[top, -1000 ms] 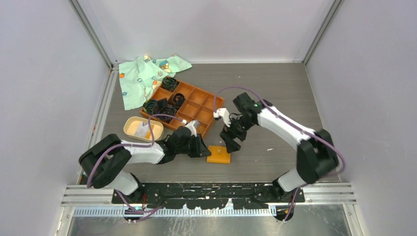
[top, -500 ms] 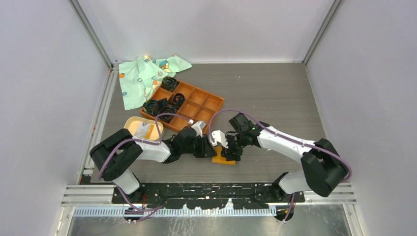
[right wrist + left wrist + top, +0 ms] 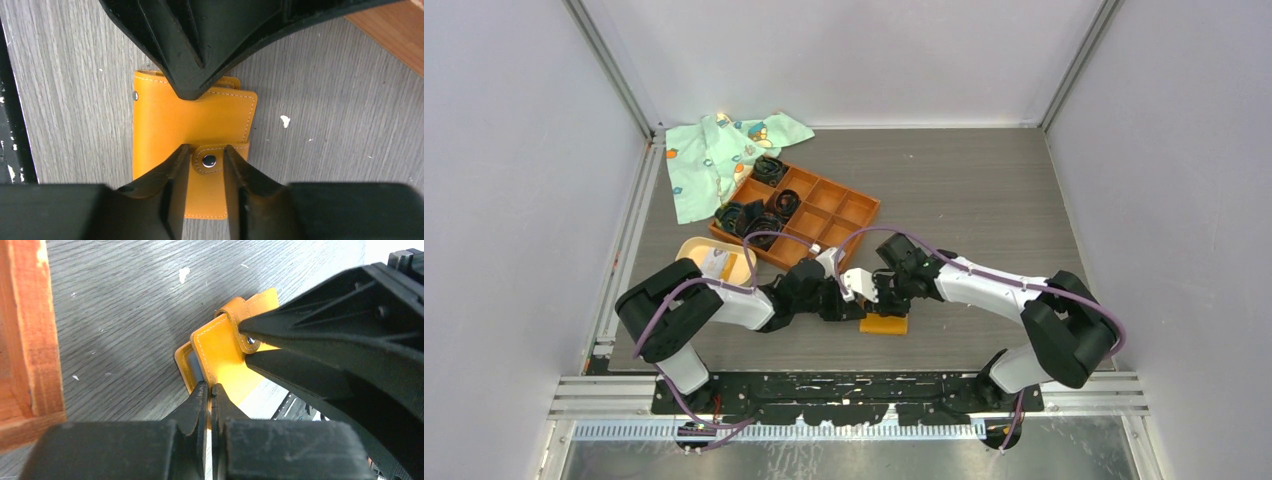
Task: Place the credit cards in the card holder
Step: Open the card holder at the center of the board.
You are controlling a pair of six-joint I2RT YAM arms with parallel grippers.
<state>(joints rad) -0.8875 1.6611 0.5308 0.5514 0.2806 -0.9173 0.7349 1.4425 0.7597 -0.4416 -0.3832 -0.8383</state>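
both arms have closed in on the orange wallet (image 3: 192, 135). left gripper (image 3: 210, 392) shut at its edge; right gripper (image 3: 209, 161) straddles the snap tab, grip uncertain. cards hidden; thin, slick, pinch edges. card holder (image 3: 714, 261) is the wallet.

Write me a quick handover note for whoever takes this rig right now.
Left gripper: jaws shut, tips pressing on the near edge of the orange wallet.
Right gripper: jaws part open, straddling the wallet's snap tab, not yet clamped on it.
Wallet lies on the table by both grippers, still snapped.
Cream tub sits left of the grid tray; one item inside, unclear what.
No credit cards visible.
Left: unsnap wallet, move cards into it.
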